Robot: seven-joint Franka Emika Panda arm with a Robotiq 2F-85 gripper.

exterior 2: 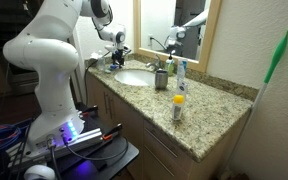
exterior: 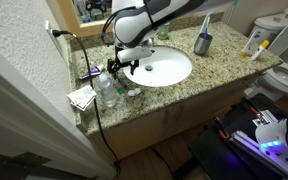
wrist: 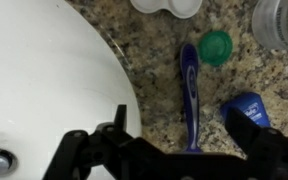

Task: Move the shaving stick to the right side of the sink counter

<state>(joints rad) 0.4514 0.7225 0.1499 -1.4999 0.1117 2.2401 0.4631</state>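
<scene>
Now the shaving stick (wrist: 189,90) lies between spread jaws.

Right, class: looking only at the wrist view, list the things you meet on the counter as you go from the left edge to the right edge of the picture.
white basin → shaving stick → green cap → blue object → clear bottle. The white item at the top edge overlaps the stick's position, so it is left out.
</scene>
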